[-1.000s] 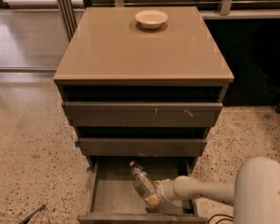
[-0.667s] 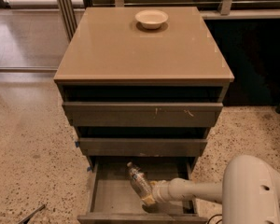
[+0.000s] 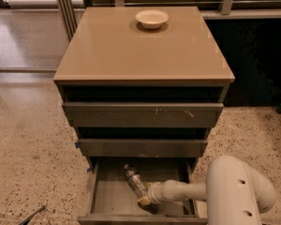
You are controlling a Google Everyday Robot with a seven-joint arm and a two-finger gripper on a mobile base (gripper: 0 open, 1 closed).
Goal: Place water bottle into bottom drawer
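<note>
The water bottle (image 3: 134,181) is a small clear bottle with a white cap. It lies tilted inside the open bottom drawer (image 3: 107,198), cap toward the back left. My gripper (image 3: 143,198) reaches into the drawer from the right on the cream arm (image 3: 187,191). It is shut on the bottle's lower end, just above the grey drawer floor.
A cream bowl (image 3: 151,18) sits at the back of the tan cabinet top (image 3: 140,50). The two upper drawers (image 3: 143,115) stick out slightly above the bottom one. The arm's large elbow housing (image 3: 239,191) stands at the front right. A dark thin object (image 3: 30,215) lies on the speckled floor at the left.
My gripper and the bottle have shifted a little to the left inside the bottom drawer. The arm's elbow housing has moved left too.
</note>
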